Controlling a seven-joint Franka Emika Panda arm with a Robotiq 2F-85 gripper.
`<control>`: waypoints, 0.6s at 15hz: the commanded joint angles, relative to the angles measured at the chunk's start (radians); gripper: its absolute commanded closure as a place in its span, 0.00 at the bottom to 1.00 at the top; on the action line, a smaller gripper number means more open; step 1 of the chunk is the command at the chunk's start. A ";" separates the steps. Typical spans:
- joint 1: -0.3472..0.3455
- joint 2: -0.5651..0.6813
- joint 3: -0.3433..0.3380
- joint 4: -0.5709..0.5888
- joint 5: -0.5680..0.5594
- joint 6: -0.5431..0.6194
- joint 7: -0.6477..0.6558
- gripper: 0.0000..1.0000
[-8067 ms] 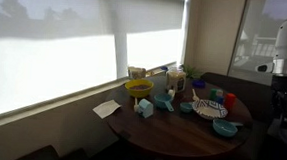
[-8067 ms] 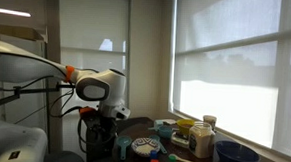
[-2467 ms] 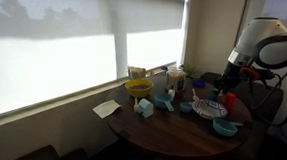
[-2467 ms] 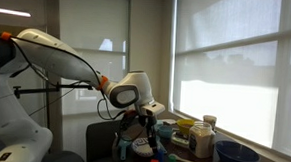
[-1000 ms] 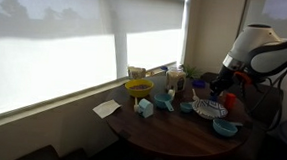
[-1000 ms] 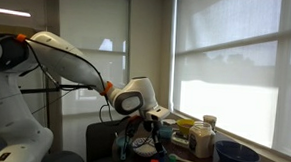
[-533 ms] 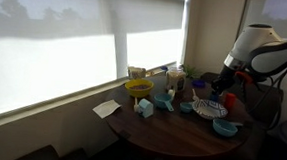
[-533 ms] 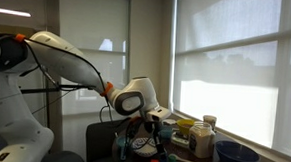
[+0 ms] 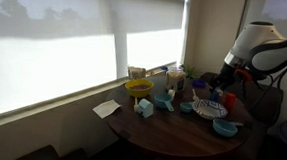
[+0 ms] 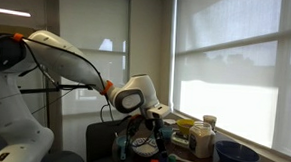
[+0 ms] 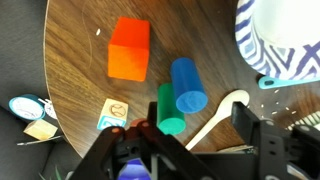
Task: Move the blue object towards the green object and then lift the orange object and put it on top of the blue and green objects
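In the wrist view the orange object (image 11: pixel 129 48), a red-orange block, sits on the wooden table. The blue object (image 11: pixel 187 85) and the green object (image 11: pixel 170 108) are short cylinders standing side by side and touching, just beside the orange block. My gripper (image 11: pixel 185 150) is open and empty, hovering over the table with its fingers at the bottom of the view, close to the green piece. In both exterior views the gripper (image 9: pixel 221 90) (image 10: pixel 149 123) hangs low over the table, and some of the small pieces can be made out.
A wooden spoon (image 11: pixel 222 112) lies between the fingers beside the cylinders. A blue-striped plate (image 11: pixel 275 40) is close by. A small pictured block (image 11: pixel 115 112) lies near the green piece. A yellow bowl (image 9: pixel 138 88), paper (image 9: pixel 107 108), a blue bowl (image 10: pixel 237 154) and a jar (image 10: pixel 201 142) crowd the round table.
Over the last seconds the arm swung over the table towards the pieces. In the last half second it has moved a little.
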 commanded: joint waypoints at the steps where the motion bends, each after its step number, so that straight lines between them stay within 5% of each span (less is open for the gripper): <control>1: -0.006 -0.056 0.011 0.017 -0.009 -0.051 0.016 0.00; 9: -0.026 -0.145 0.000 0.033 -0.053 -0.351 -0.020 0.00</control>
